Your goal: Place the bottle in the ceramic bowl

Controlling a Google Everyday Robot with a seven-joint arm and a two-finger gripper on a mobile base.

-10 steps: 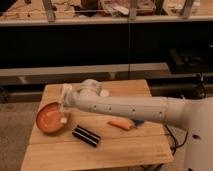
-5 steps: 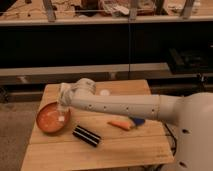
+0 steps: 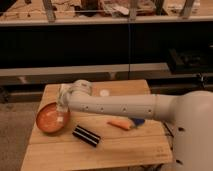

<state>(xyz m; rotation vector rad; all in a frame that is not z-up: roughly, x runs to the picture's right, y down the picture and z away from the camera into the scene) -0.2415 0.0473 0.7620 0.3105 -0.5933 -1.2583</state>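
The ceramic bowl (image 3: 49, 119) is round and shallow, orange-red inside with a darker rim. It sits on the left part of the wooden table (image 3: 130, 150). My gripper (image 3: 61, 104) hangs at the end of the white arm (image 3: 120, 105), right above the bowl's right side. A small whitish blurry shape, the bottle (image 3: 61, 119), shows just below the gripper, above the bowl near its right rim. The gripper still holds it.
A dark ribbed block (image 3: 86, 136) lies just right of the bowl near the front. An orange stick-like object (image 3: 119, 124) and a blue item (image 3: 136, 121) lie mid-table. A small flat white disc (image 3: 104, 93) lies at the back. Dark shelving stands behind the table.
The arm has swung slightly left, bringing the gripper further over the bowl. The bowl, block and other items have not moved.
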